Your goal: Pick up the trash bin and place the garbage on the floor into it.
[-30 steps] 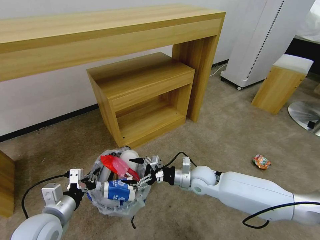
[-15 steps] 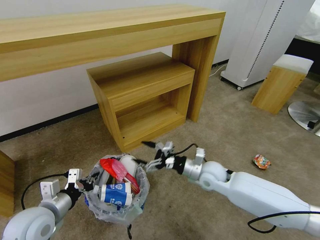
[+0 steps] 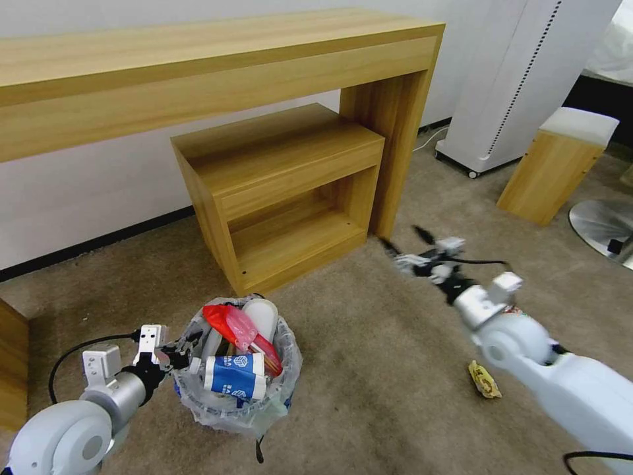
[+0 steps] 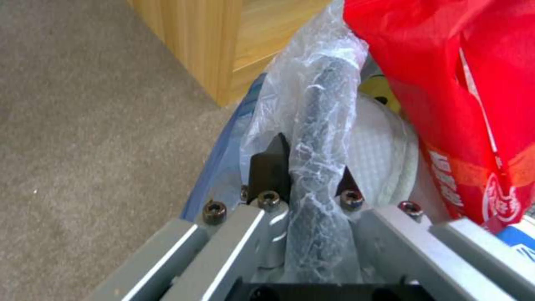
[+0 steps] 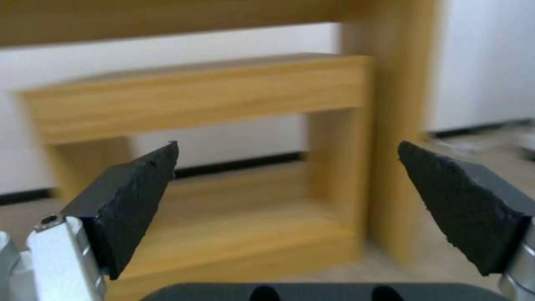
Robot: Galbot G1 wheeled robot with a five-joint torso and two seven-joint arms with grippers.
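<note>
The trash bin (image 3: 232, 401), translucent blue and lined with a clear crinkly bag, stands on the carpet in front of the small cabinet. It holds a red wrapper (image 3: 227, 321), a blue-white carton (image 3: 234, 377) and a white piece (image 3: 262, 315). My left gripper (image 3: 181, 355) is shut on the bin's bagged rim (image 4: 319, 138), with a red wrapper (image 4: 462, 104) and a white slipper (image 4: 382, 146) just inside. My right gripper (image 3: 402, 237) hangs open and empty above the carpet near the desk leg; its fingers (image 5: 131, 196) stand wide apart. A yellow wrapper (image 3: 484, 379) lies on the floor beside the right arm.
A long wooden desk (image 3: 217, 72) runs along the wall, with a small open cabinet (image 3: 283, 191) under it. At the right stand a white wheeled unit (image 3: 521, 79), a wooden stool (image 3: 557, 165) and a metal disc base (image 3: 603, 227). Another wooden piece (image 3: 10, 363) sits at the left edge.
My right arm has swung from over the bin's mouth up and to the right, gripper still open. The yellow wrapper has come into sight on the carpet. The left gripper keeps hold of the rim.
</note>
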